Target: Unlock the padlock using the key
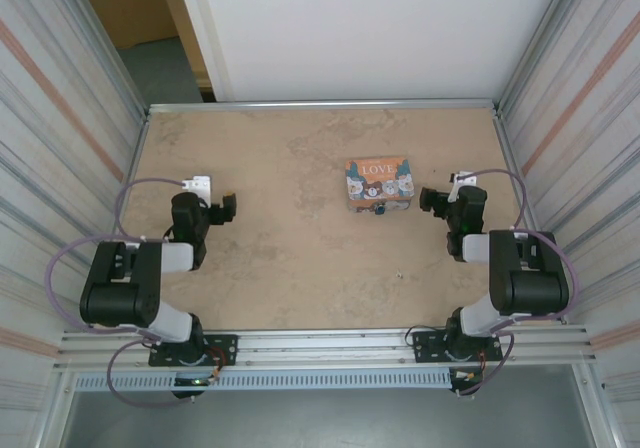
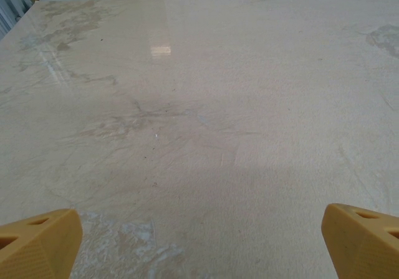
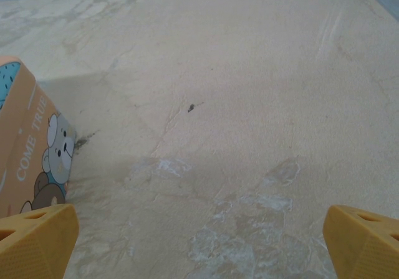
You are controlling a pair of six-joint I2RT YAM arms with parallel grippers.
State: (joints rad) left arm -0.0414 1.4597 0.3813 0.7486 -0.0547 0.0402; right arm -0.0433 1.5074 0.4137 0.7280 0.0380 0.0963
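Observation:
The tiny blue padlock (image 1: 381, 209) hangs at the near face of the colourful LOVE box (image 1: 378, 180), right of the table's middle. I cannot pick out the key for certain. A tiny speck (image 1: 400, 274) lies on the table nearer the arms, too small to identify. My right gripper (image 1: 432, 200) hovers just right of the box, open with nothing in it. In the right wrist view its yellow fingertips (image 3: 37, 241) stand wide apart, with the box's edge (image 3: 31, 148) at the left. My left gripper (image 1: 228, 208) is open at the far left, over bare table (image 2: 199, 248).
The beige marbled tabletop (image 1: 290, 168) is walled by corrugated metal panels left and right and a white panel at the back. A metal rail (image 1: 320, 343) carries both arm bases at the near edge. A small dark mark (image 3: 191, 108) sits ahead of the right gripper.

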